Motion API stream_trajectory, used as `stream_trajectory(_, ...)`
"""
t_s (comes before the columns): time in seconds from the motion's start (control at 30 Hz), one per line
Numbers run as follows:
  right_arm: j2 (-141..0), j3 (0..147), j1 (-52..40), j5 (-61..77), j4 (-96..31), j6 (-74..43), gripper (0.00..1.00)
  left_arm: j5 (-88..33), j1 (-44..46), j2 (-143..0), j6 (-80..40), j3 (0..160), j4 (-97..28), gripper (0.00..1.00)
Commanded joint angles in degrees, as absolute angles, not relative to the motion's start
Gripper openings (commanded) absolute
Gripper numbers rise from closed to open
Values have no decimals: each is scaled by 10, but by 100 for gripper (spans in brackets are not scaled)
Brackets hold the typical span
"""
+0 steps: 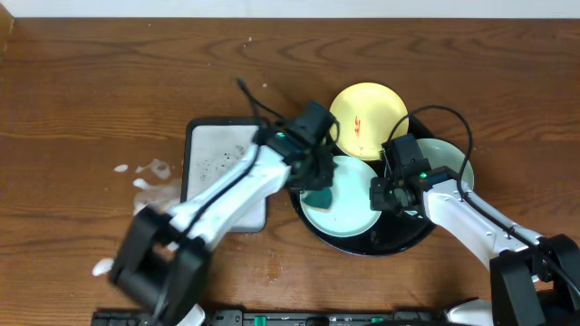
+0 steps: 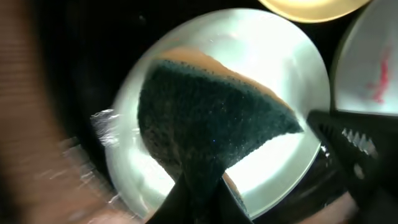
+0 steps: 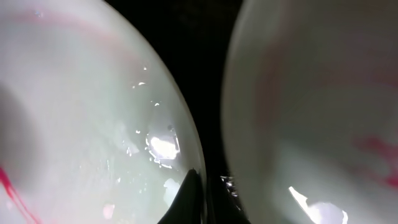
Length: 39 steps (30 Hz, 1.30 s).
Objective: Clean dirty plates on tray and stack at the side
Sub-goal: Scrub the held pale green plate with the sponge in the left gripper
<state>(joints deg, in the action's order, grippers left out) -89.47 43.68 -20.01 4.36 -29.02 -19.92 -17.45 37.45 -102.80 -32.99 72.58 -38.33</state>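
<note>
Now, my left hand point(image 1: 316, 184) clenches the sponge point(image 2: 211, 118) on the mint plate point(image 1: 353, 215) inside the tray point(image 1: 399, 238); my right hand point(image 1: 382, 194) pinches its rim. Hard scrubbing could slide the plate free.

Round tray point(image 1: 362, 248) on surface point(image 1: 91, 91), right of centre in overhead frame. Three plates in it: rear plate point(image 1: 367, 118) at upper edge, front plate point(image 1: 352, 215) lower left, right plate point(image 1: 450, 158) at right edge. Sponge point(image 1: 319, 196) on front plate. Rectangular tray point(image 1: 213, 149) just left of round tray.
</note>
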Motion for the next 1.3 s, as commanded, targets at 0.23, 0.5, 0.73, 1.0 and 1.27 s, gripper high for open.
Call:
stream_trajectory(0.23,-900,434,-203,67,-293,-154,1,-289,405,-1170,-395,722,-294,7)
stream_trajectory(0.5,-900,434,-203,67,-294,-158,1,-30,392,-1172,-358,730,-427,7)
stream_trajectory(0.73,-900,434,-203,67,-294,-158,1,117,385,-1172,-358,733,-499,7)
stream_trajectory(1.0,-900,434,-203,67,-302,-158,1,-130,386,-1173,-365,732,-374,7)
stream_trajectory(1.27,-900,434,-203,67,-305,-158,1,-275,412,-1173,-397,732,-252,8)
